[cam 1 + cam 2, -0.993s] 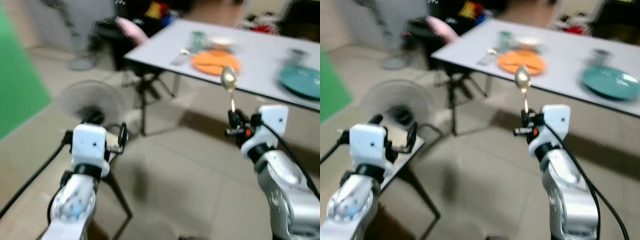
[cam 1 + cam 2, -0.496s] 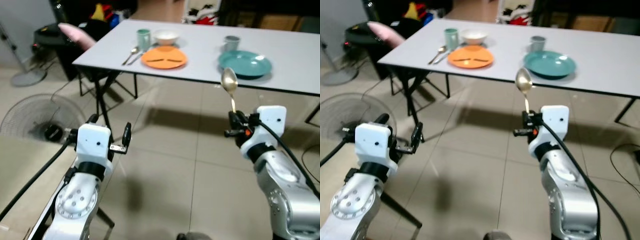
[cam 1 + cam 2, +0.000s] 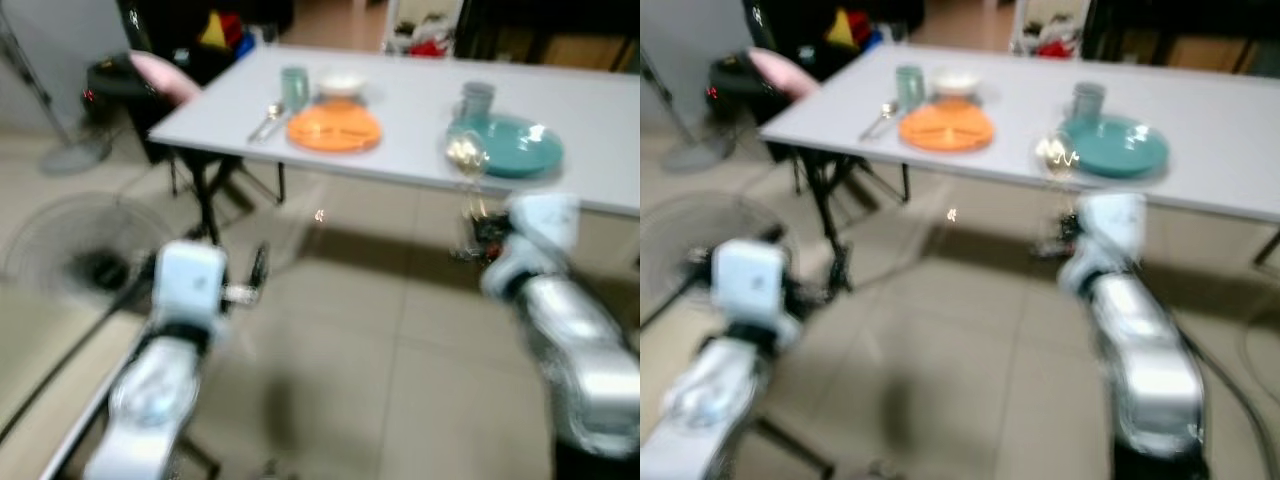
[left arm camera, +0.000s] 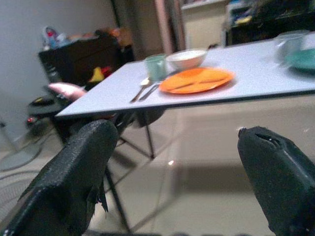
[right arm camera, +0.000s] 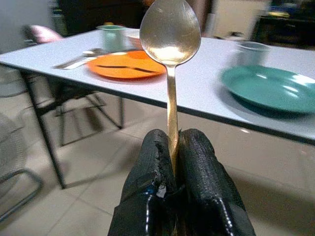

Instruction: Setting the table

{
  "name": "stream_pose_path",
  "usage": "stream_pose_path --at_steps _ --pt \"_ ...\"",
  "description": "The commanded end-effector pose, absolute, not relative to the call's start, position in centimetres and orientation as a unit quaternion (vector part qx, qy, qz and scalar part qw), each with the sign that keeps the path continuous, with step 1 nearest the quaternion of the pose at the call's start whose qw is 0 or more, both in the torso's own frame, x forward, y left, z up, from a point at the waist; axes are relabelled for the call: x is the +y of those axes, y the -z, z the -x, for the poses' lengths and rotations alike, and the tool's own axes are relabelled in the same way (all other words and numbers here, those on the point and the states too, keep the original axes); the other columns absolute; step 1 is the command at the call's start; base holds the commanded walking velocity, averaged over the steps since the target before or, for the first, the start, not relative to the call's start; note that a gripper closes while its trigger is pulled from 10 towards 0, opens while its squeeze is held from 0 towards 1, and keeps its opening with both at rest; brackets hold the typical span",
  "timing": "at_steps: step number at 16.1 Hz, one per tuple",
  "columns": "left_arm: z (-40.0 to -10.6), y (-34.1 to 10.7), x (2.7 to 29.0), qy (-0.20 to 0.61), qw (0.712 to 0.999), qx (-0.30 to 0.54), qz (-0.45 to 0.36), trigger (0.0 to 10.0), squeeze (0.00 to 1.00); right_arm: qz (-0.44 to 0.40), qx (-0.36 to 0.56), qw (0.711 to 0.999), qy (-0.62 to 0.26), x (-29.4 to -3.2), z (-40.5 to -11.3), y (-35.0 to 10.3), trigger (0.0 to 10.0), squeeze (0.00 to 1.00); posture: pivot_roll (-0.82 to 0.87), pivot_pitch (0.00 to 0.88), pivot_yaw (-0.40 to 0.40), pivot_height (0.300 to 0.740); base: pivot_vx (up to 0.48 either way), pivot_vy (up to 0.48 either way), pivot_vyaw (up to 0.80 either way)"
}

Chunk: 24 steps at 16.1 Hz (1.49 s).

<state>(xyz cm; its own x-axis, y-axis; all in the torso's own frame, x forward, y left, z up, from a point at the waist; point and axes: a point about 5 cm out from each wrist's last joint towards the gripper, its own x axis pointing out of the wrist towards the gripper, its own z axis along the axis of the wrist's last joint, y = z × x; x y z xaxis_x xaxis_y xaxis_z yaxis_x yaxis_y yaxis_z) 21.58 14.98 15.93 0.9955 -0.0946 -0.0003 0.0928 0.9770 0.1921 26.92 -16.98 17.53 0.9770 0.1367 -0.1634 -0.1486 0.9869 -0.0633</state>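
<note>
The right hand (image 5: 173, 147) is clamped on the stem of a spoon (image 5: 170, 34), bowl up, out in front of the table (image 5: 216, 61) and short of its near edge. The spoon looks light, rigid and smooth (likely to twist between the pads), so a low hold on the handle suits it. Its place is probably beside the teal plate (image 5: 268, 88). The left hand (image 4: 172, 167) is spread wide with nothing in it.

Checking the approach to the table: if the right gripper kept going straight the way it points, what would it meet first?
Probably nothing close by: it would pass over the near edge of the white table, between the orange plate and teal plate; the spoon in the right gripper leads. Depth is uncertain.
</note>
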Motion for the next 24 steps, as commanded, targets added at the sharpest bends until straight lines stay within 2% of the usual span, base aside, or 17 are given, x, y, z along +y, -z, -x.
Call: stream_pose_path --at_steps 1,8,24 --pt "-21.6 -16.3 14.5 0.057 0.994 -0.014 -0.094 10.0 0.00 0.042 0.083 0.994 -0.054 -17.9 -26.9 -17.7 10.0 0.00 -0.07 0.000 0.036 0.740 0.307 0.000 0.00" --pt "-22.0 -16.2 14.7 0.062 0.993 -0.008 -0.097 10.0 0.00 0.029 0.099 0.993 -0.057 -17.7 -27.2 -17.8 10.0 0.00 -0.08 0.000 0.044 0.740 0.311 0.000 -0.69" --pt "-22.3 -15.9 14.9 0.067 0.992 0.002 -0.104 10.0 0.00 0.037 0.131 0.988 -0.076 -16.4 -28.0 -18.2 10.0 0.00 -0.07 0.000 0.048 0.740 0.334 0.000 0.00"
